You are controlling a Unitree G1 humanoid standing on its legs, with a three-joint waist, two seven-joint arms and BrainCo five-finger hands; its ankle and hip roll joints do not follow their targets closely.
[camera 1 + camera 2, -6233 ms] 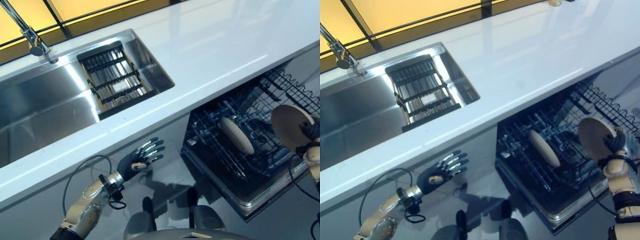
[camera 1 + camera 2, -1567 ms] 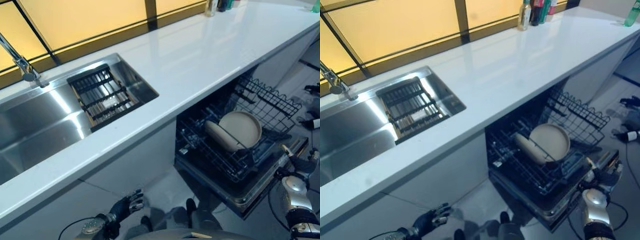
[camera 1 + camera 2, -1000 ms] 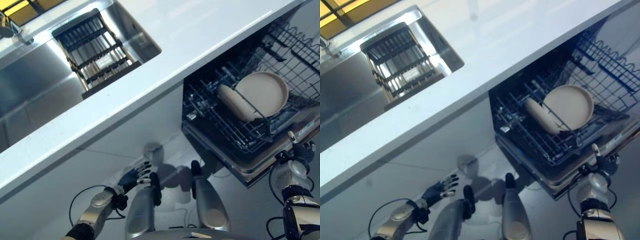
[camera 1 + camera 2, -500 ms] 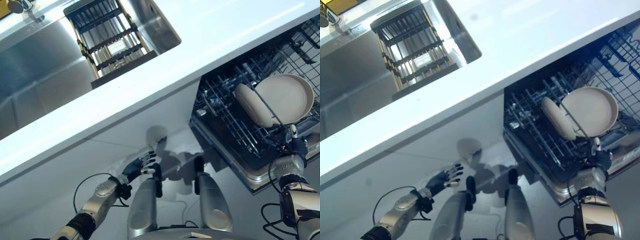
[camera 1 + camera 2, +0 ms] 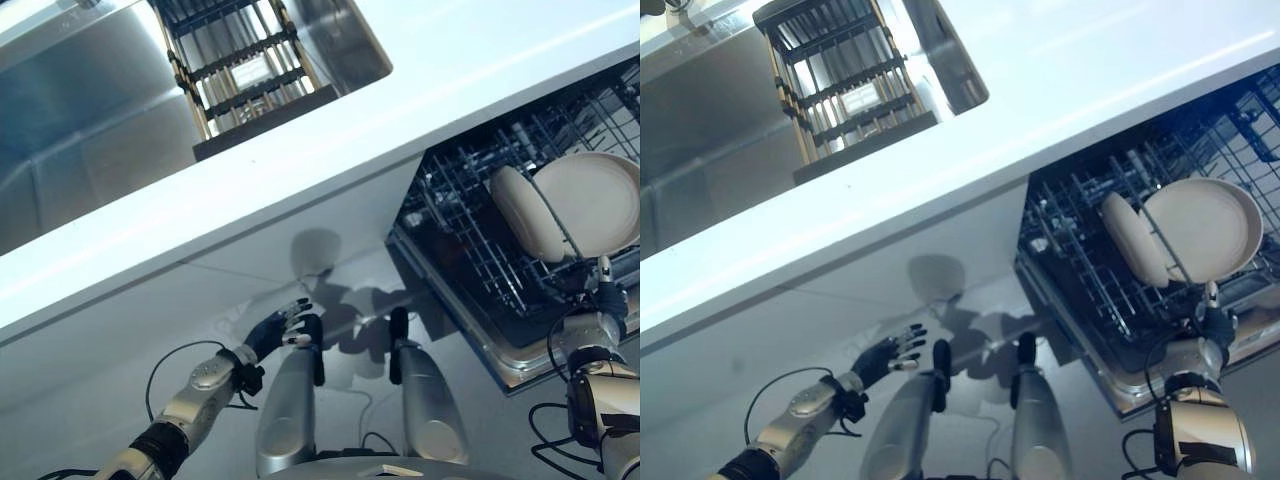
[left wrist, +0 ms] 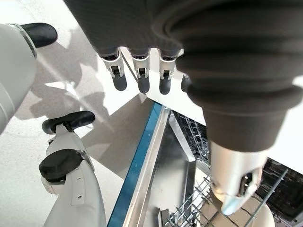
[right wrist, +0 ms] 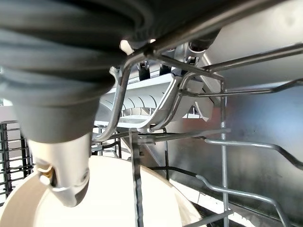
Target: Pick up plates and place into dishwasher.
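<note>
Two cream plates stand on edge in the dishwasher's lower rack (image 5: pixel 462 235): one seen edge-on (image 5: pixel 525 225) and, just right of it, one facing me (image 5: pixel 597 200). In the right wrist view the facing plate (image 7: pixel 118 198) shows close behind the rack wires. My right hand (image 5: pixel 600 305) is open and holds nothing, right at the rack's front edge below the plates. My left hand (image 5: pixel 274 330) hangs low by the white cabinet front, open with its fingers (image 6: pixel 140 75) spread, also holding nothing.
The dishwasher door (image 6: pixel 158 156) lies open and flat below the rack. Above runs the white counter (image 5: pixel 470 80) with a steel sink (image 5: pixel 90 120) that holds a dark slatted drainer (image 5: pixel 250 70). Pale floor lies under the left hand.
The plate my right hand held 6.2 s ago now stands in the rack beside the first one. The hand has let go and dropped to the rack's front. The camera has tilted down.
</note>
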